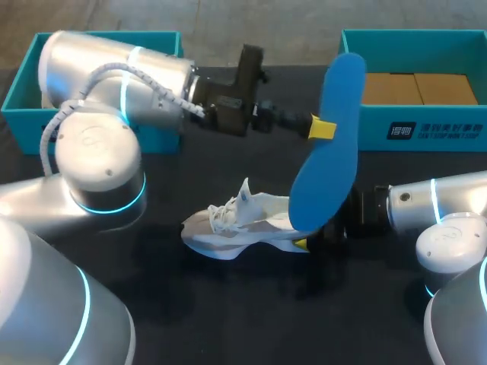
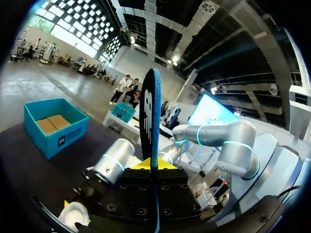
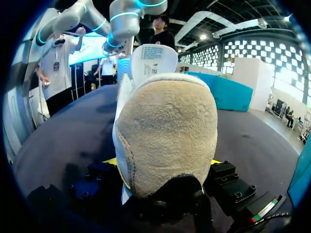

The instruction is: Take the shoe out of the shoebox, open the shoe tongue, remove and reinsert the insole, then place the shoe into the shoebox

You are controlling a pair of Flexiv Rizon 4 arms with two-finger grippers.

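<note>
A white shoe (image 1: 240, 224) stands upright on the dark table, toe to the left. My right gripper (image 1: 304, 243) comes in from the right and is shut on its heel. In the right wrist view the beige heel of the shoe (image 3: 167, 141) fills the gap between the fingers of the right gripper (image 3: 163, 162). The blue insole (image 1: 331, 144) stands on end above the shoe, and my left gripper (image 1: 323, 128) is shut on its middle. From the left wrist the insole (image 2: 153, 116) shows edge-on, rising out of the left gripper (image 2: 155, 165).
A teal shoebox (image 1: 426, 129) with brown cardboard inside stands at the back right and also shows as a shoebox (image 2: 56, 126) in the left wrist view. A second teal box (image 1: 19, 91) sits at the back left, partly hidden behind my left arm.
</note>
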